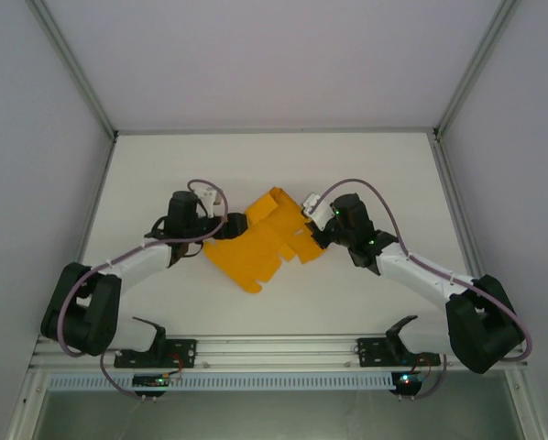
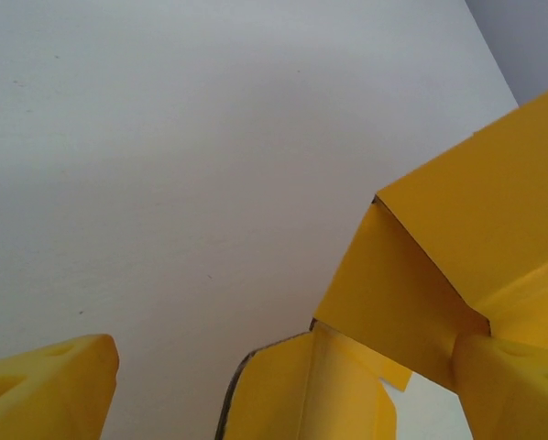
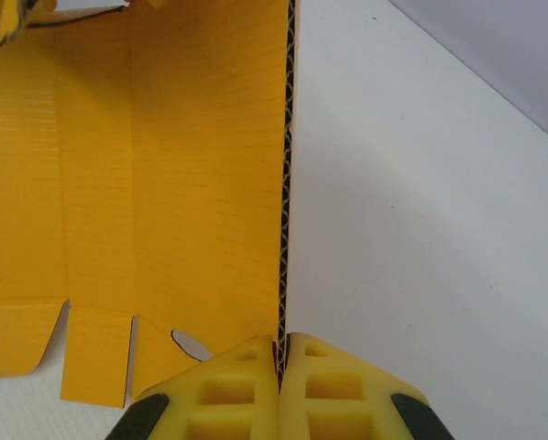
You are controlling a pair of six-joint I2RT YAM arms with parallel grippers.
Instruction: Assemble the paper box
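1. Here's the paper box (image 1: 256,243), mid-table between the two arms. It's mostly a flat creased sheet, with panels lifting on its far-right side.
2. The right gripper (image 3: 281,356) is clamped on the card's ridged edge. Its yellow fingers are pressed together with only the sheet's thickness between them, and that panel stands upright off the table (image 1: 164,183).
3. The left gripper (image 1: 232,225) sits at the sheet's left side, fingers (image 2: 49,390) spread wide and holding nothing. One pad appears to rest against a raised panel, and a small flap pokes up between the two.
4. The step in hand, I'd say, is folding the walls up along their creases.
5. To do it well, the right should hold its wall steady and upright without tugging the sheet across the table.
6. The left should close on the neighbouring panel close to its crease and swing it up square, so the tabs meet their slots rather than buckle.
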